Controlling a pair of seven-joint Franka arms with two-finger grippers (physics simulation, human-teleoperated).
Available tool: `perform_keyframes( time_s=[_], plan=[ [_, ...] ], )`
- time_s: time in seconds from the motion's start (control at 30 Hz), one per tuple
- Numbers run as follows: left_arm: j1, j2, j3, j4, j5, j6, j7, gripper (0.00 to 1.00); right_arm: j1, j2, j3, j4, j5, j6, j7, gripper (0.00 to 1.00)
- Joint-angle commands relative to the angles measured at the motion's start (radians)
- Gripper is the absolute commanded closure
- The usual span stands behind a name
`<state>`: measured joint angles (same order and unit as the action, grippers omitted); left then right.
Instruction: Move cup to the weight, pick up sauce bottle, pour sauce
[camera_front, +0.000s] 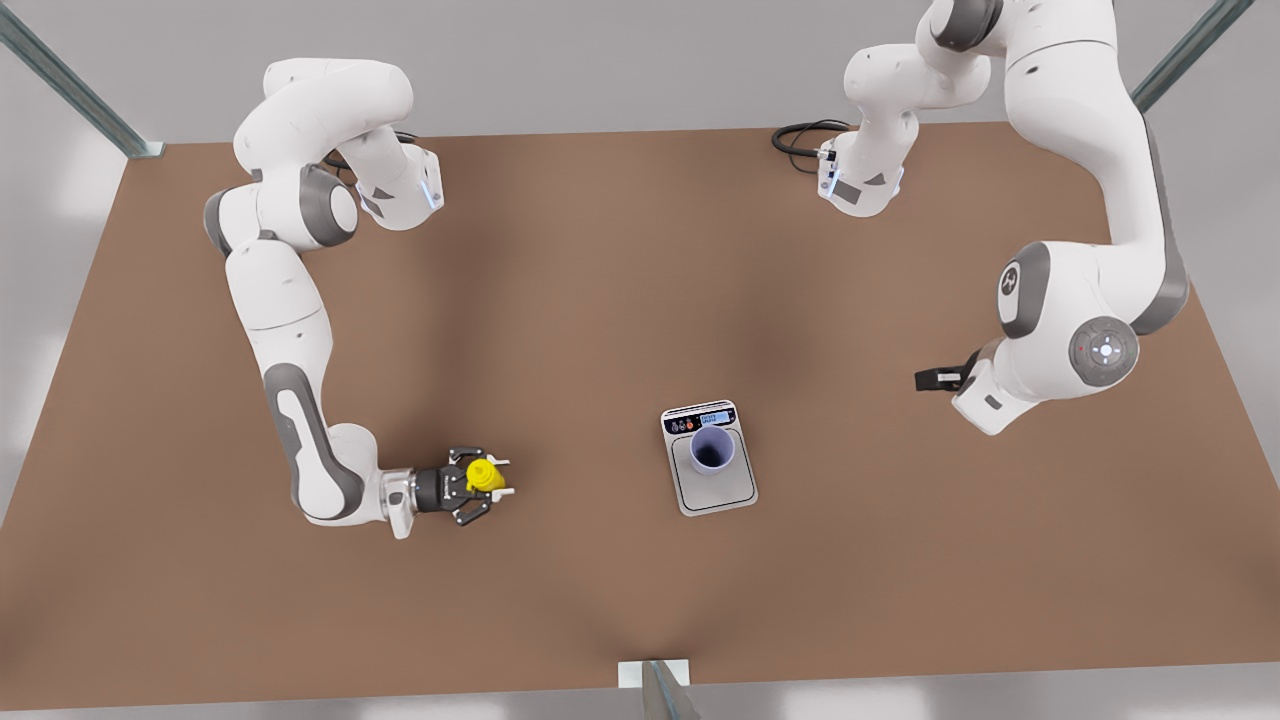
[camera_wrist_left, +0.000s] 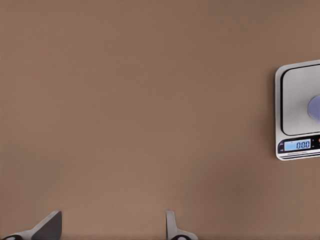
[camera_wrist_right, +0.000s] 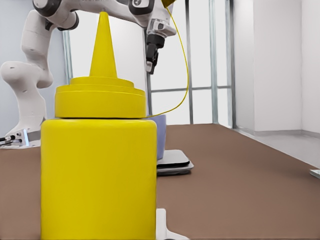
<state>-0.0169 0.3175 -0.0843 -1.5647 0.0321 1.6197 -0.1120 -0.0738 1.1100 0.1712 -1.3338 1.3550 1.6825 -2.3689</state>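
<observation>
Brown table (camera_front: 600, 300) | sauce bottle (camera_front: 483, 475) gripped between right gripper (camera_front: 490, 482) fingers | left gripper (camera_front: 925, 380) fingers apart

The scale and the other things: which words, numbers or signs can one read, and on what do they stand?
"0.00": blue screen of the weight, read in the left wrist view.
Print beside its buttons: too small to read.
Sauce bottle, cup: no text.

We are holding our right gripper (camera_front: 488, 484) low over the table at the front view's left, arm stretched out level, fingers (camera_wrist_right: 162, 225) closed on the sauce bottle (camera_front: 483, 474) — while our left gripper (camera_front: 935, 379) is waiting raised at the front view's right, fingers (camera_wrist_left: 47, 226) apart.
</observation>
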Motion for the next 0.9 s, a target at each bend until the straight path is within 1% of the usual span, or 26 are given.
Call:
perform_keyframes(
  time_s=[0.0,0.1,0.17,0.27,0.3,0.33,0.37,0.87],
  plan=[
    [0.000,0.000,0.000,0.000,0.000,0.000,0.000,0.00,0.000,0.001,-0.001,0.002,-0.030,-0.018,0.005,0.57],
    [0.000,0.000,0.000,0.000,0.000,0.000,0.000,0.00,0.000,0.001,-0.001,0.001,-0.031,-0.018,0.007,0.54],
    [0.000,0.002,0.000,0.000,0.000,-0.001,0.000,0.00,-0.003,0.001,-0.004,-0.001,-0.033,-0.018,0.007,0.49],
    [0.000,0.002,0.000,0.000,0.000,-0.001,0.000,0.00,-0.003,0.002,-0.006,-0.002,-0.034,-0.018,0.008,0.48],
    [0.000,0.002,0.000,0.000,0.000,-0.001,0.000,0.00,-0.003,0.004,-0.006,-0.002,-0.034,-0.018,0.008,0.46],
    [0.000,0.002,0.000,0.000,0.000,-0.001,0.000,0.00,-0.003,0.005,-0.006,-0.002,-0.034,-0.018,0.011,0.32],
    [0.000,0.002,0.000,0.000,0.000,-0.001,0.000,0.00,-0.004,0.005,-0.006,-0.002,-0.034,-0.018,0.022,0.00],
    [-0.002,0.000,0.000,0.000,0.000,-0.004,0.000,0.00,-0.044,0.004,-0.006,-0.027,-0.060,-0.021,0.010,0.00]
  ],
)
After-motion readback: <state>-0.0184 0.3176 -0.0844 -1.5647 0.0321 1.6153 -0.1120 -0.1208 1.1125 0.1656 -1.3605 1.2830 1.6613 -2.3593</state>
